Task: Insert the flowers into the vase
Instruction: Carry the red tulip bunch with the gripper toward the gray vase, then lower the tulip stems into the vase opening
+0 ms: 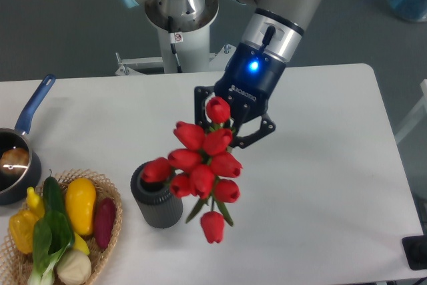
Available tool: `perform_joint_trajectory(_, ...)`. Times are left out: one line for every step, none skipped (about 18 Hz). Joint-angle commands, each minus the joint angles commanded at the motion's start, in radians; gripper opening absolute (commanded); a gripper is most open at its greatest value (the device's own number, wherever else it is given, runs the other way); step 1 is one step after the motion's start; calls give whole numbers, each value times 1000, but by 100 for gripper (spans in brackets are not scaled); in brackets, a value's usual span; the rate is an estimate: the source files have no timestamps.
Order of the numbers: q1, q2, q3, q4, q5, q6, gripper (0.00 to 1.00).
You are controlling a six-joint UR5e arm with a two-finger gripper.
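Note:
A bunch of red tulips, the flowers [200, 161], hangs in the air with heads toward the camera. My gripper [230, 125] is shut on the stems behind the blooms. The dark grey ribbed vase [155, 201] stands upright on the white table, lower left of the bunch. The leftmost bloom overlaps the vase's mouth in this view, hiding the back of its rim. I cannot tell how high the flowers are above it.
A wicker basket [110, 195] with vegetables sits at the front left corner. A blue-handled saucepan [20, 155] stands at the left edge. The arm's base column [180, 25] rises behind the table's far edge.

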Motion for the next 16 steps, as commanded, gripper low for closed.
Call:
perform_joint_trajectory(3,14,-12,2,-28,0,4)
perform_joint_trajectory(9,28,-24,11,-52,0,4)
perform_joint_trajectory(17,32,-35,24,-75,0,4)
perform_joint_trajectory(20,32,-37,34,-97,2,4)
perform_joint_trajectory(21,32,-37,35,-118,2,4)
perform_joint_trajectory(23,32,-37,35,-146,8,4)
perform_joint_trajectory(23,31,-37,35,-183,14,4)
perform_joint_trajectory(25,29,-37,37,-221,20,4)
perform_joint_trajectory(35,29,-35,37,-258,26,4)
perform_joint_trajectory(40,25,-37,35,-293,28,4)
perform_joint_trajectory(41,20,-38,35,-327,29,4)
perform_joint_trajectory(41,12,-38,35,-353,37,4)
perform_joint_trajectory(40,-10,-40,35,-374,54,4)
perform_joint_trajectory(40,-30,-38,35,-399,72,4)
perform_joint_trajectory(40,-41,-38,35,-423,87,4)
perform_joint_trajectory(40,-53,-40,35,-433,98,4)
